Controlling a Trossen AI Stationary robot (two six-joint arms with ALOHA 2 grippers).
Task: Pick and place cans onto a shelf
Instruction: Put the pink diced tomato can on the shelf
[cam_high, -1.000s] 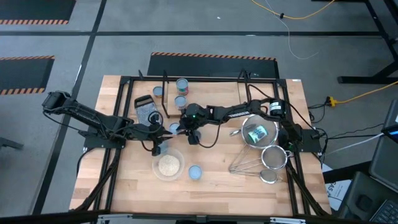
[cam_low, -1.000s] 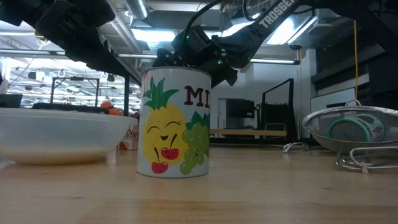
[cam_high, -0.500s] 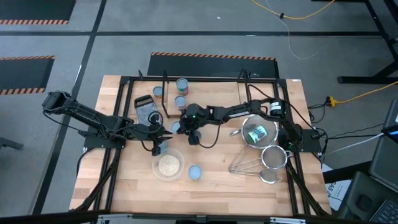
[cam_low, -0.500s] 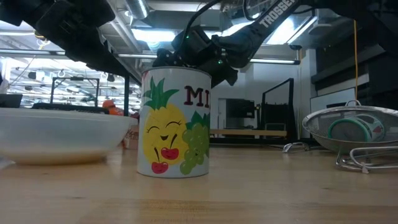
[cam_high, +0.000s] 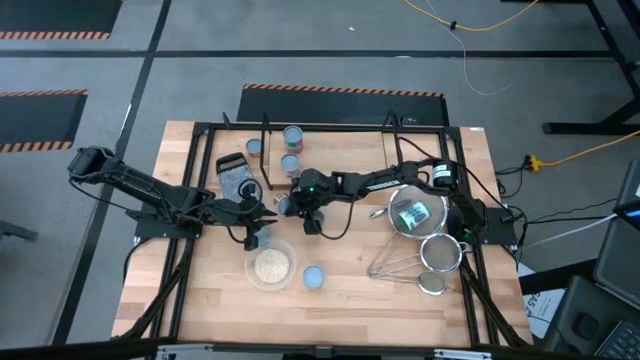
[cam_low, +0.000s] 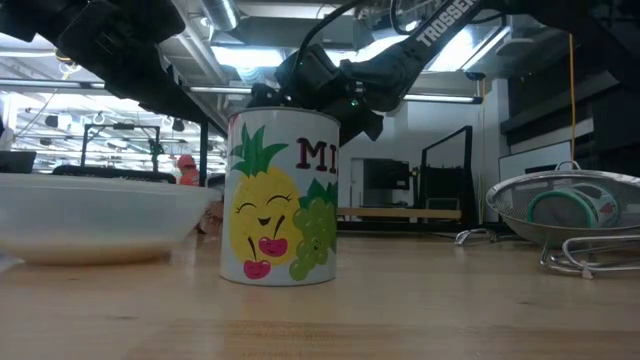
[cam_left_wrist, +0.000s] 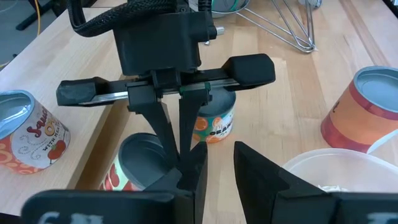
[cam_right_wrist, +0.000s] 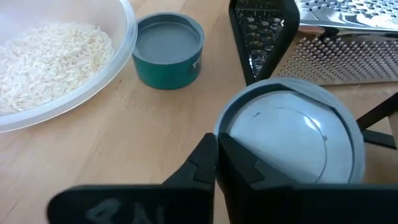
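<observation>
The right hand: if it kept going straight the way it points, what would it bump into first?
Most likely the can right ahead of the right hand, whose fingers look pressed together at its rim. Beyond it lies the grater, though depth is hard to judge.

bench (cam_high: 350, 290): light wood butcher-block top, black frame rails along its edges. on it, by clock face from the centre in the high view:
- 6 o'clock: clear bowl of pale grains (cam_high: 270, 266); just beside it, a can (cam_high: 313, 277) with a fruit-cartoon label.
- 3 to 4 o'clock: wire strainer (cam_high: 414, 213), smaller strainers (cam_high: 440, 255).
- 9 to 10 o'clock: metal grater (cam_high: 236, 178), lying flat.
- 11 to 12 o'clock: three cans (cam_high: 291, 150) near the shelf (cam_high: 330, 140) frame.
- centre: low teal tin (cam_right_wrist: 168, 57) and further cans, partly hidden.
</observation>
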